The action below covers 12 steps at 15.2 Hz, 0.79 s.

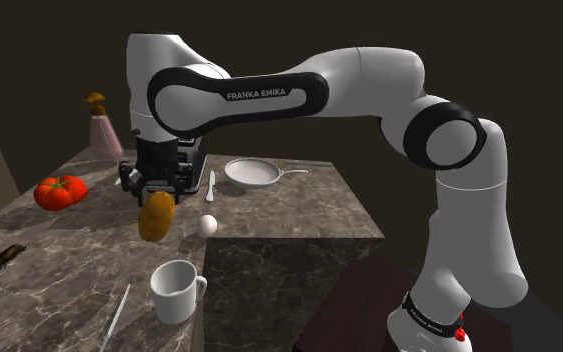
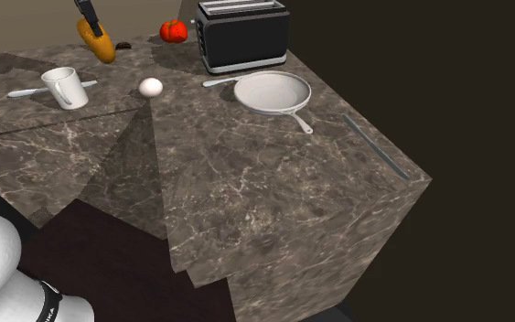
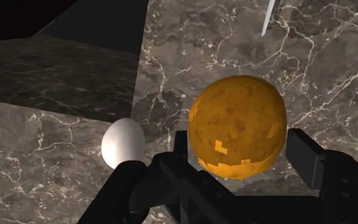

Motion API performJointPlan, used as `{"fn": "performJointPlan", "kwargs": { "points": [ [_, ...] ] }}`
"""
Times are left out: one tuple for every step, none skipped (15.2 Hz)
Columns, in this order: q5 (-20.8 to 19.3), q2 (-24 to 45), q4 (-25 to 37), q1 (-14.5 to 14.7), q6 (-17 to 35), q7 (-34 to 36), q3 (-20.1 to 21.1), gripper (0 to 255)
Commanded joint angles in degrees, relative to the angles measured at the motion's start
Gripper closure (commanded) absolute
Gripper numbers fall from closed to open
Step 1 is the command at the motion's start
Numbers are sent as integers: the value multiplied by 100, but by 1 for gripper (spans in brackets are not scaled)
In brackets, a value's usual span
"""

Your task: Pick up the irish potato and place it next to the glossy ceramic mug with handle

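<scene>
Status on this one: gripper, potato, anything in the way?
Gripper shut on potato. Potato lifted off counter, not yet beside white mug. Egg on counter near the mug; mind it.

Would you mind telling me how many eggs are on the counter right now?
1: a white egg lying on the counter between the mug and the pan; the arm might hide others.

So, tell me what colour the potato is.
The potato is mottled orange-brown with a few brighter orange patches, best seen in the wrist view.
</scene>
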Motion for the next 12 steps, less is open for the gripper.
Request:
{"fn": "performJointPlan", "kwargs": {
  "points": [
    [-5,12,-150,2,165,13,-1,255],
    [-6,14,-223,0,240,15,-1,255],
    [-7,18,-293,-2,315,18,-2,255],
    [-9,24,-362,-3,389,20,-3,255],
    [-11,31,-428,-5,462,23,-4,255],
    [-13,40,-492,-6,535,25,-5,255],
    [-15,50,-554,-7,607,28,-6,255],
    [-17,61,-615,-8,678,31,-8,255],
    [-20,74,-673,-9,749,33,-9,255],
    [-23,87,-729,-10,819,36,-10,255],
    [-26,102,-784,-10,888,39,-12,255],
    [-29,119,-836,-11,957,42,-13,255]
  ]
}}
